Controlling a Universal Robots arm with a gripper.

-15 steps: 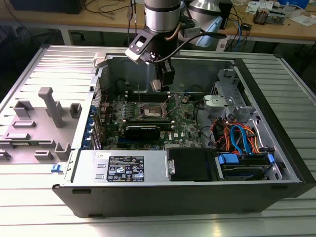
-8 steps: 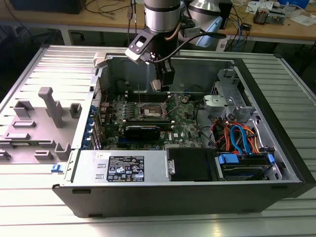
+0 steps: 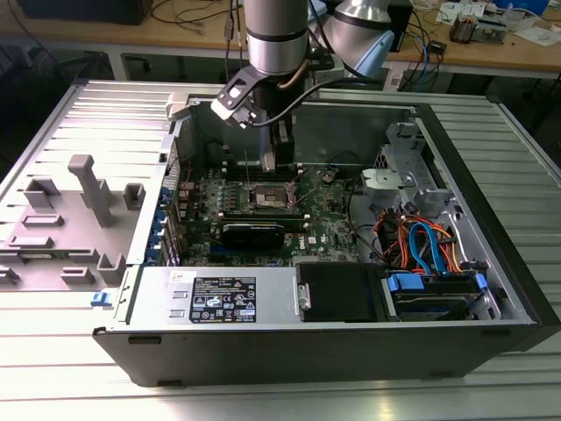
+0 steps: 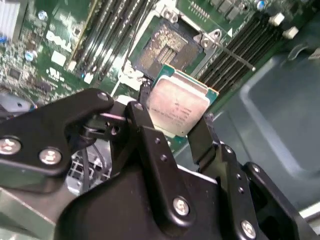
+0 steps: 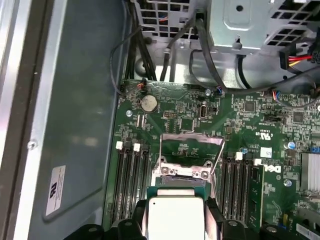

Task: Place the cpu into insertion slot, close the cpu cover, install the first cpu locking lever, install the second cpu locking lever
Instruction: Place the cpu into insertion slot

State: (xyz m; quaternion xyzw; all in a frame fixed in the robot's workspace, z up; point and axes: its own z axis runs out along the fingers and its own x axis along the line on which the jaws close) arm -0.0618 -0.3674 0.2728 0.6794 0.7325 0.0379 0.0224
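Observation:
My gripper [image 4: 172, 122] is shut on the cpu [image 4: 177, 106], a flat square chip with a silver-grey top and green edge, clamped by two opposite sides between the black fingers [image 4: 145, 125]. It hangs tilted a little above the insertion slot [image 4: 164, 46], whose tan-gold contact field lies bare in its dark frame. In the first wrist view the cpu [image 5: 175, 216] sits in the gripper [image 5: 175, 222], with the silvery cpu cover [image 5: 182, 172] raised just beyond it and thin wire levers [image 5: 220, 152] swung up. In the exterior view the gripper [image 3: 267, 162] hovers over the insertion slot [image 3: 267, 196].
Black memory slots [image 5: 131, 175] flank the socket on both sides. A black graphics card [image 3: 252, 233] lies just in front of it. The open case [image 3: 351, 346] holds a power supply [image 3: 223, 296], drive cage [image 3: 399, 153] and coloured cables [image 3: 425, 246]. A grey parts holder [image 3: 79, 202] lies at the exterior view's left.

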